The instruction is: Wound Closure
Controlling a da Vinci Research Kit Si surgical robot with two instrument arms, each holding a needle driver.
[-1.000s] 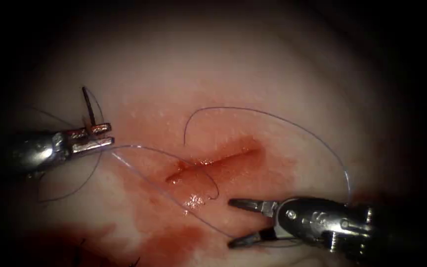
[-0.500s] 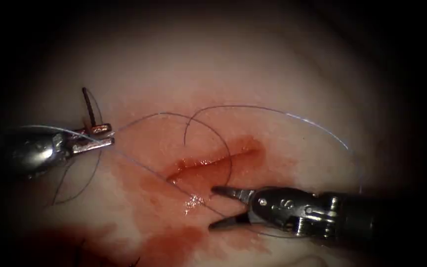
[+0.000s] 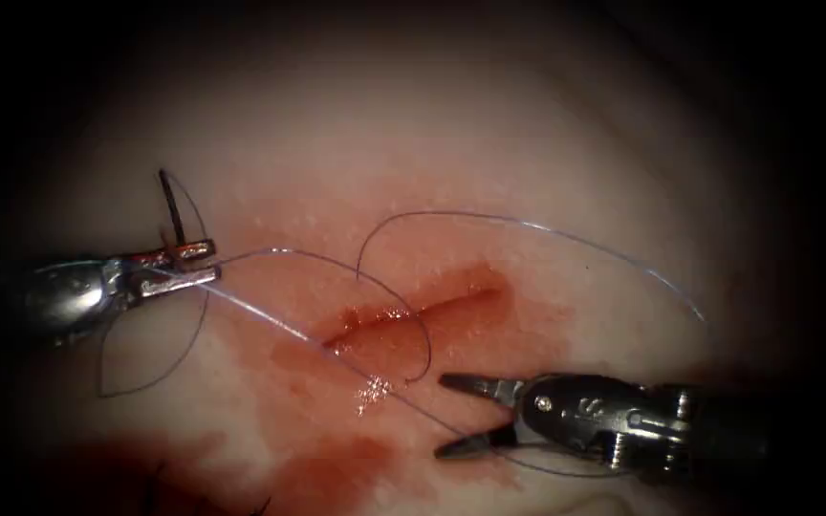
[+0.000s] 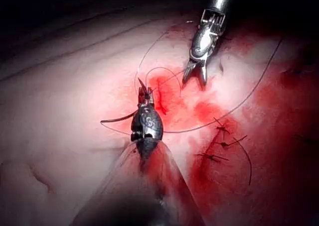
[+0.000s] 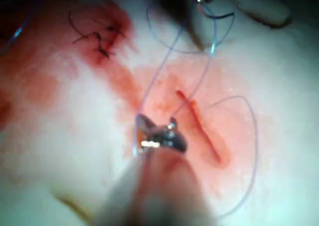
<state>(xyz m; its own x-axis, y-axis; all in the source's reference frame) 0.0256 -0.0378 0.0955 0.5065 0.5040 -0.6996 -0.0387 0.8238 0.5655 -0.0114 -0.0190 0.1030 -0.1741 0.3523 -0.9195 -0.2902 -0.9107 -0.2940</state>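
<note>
1. My left end effector sits well to the left of the cut, its jaws clenched on the needle. I grip the needle near its lower end; the rest of its dark curve stands up above the jaws, free of the tissue.
2. In the left wrist view the same end effector shows the needle sticking out sideways from the closed jaws.
3. My right end effector lies below the cut toward its right, jaws spread wide and grasping nothing. It shows likewise in the left wrist view and in the right wrist view.
4. The thread runs from my left jaws across the cut, one strand passing between the spread right jaws, and another arcing wide over the tissue to the right.
5. Red fluid stains the tissue around and below the cut.
6. Finished stitches with cut ends lie on the tissue beside me in the left wrist view.
</note>
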